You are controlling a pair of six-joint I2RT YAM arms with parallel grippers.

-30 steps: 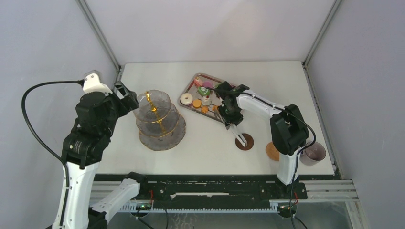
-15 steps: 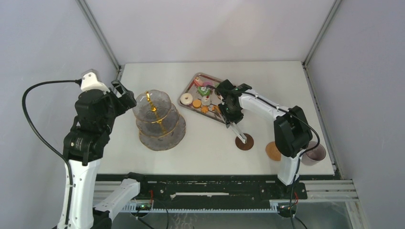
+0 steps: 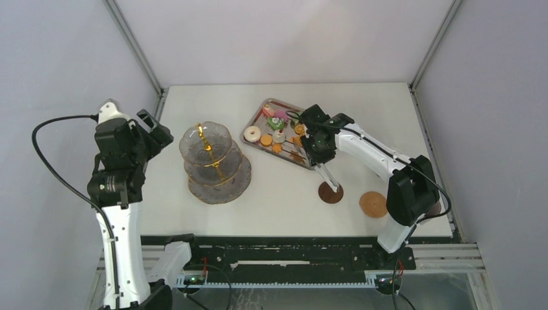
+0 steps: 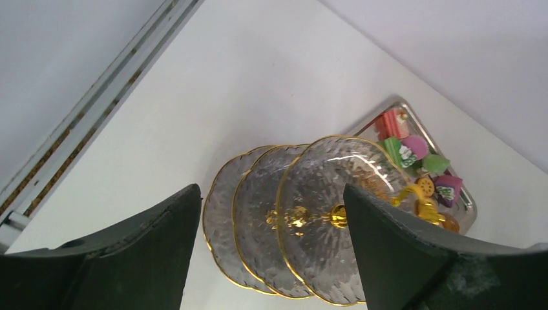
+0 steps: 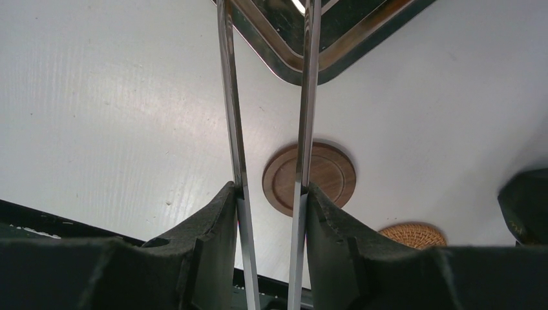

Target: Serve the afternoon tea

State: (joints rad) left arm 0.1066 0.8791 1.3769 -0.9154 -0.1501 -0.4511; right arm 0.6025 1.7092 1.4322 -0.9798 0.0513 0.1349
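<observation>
**Tongs gripped at right, left gripper open beside the stand**

At centre right of the top view, the long metal tongs [image 3: 328,181] are clamped between the fingers of the right gripper [image 3: 318,145]; their lower end is seen over a dark brown coaster [image 3: 326,196], with a woven coaster [image 3: 373,204] to its right. The white ring donut [image 3: 252,134], orange cookies [image 3: 266,139] and small cakes [image 3: 278,119] are left lying in the steel tray [image 3: 253,117] at upper centre. The three-tier glass stand [image 3: 229,181] is set left of centre, its plates bare. The left gripper [image 3: 147,132] is held wide open just left of it, with nothing grasped.
</observation>
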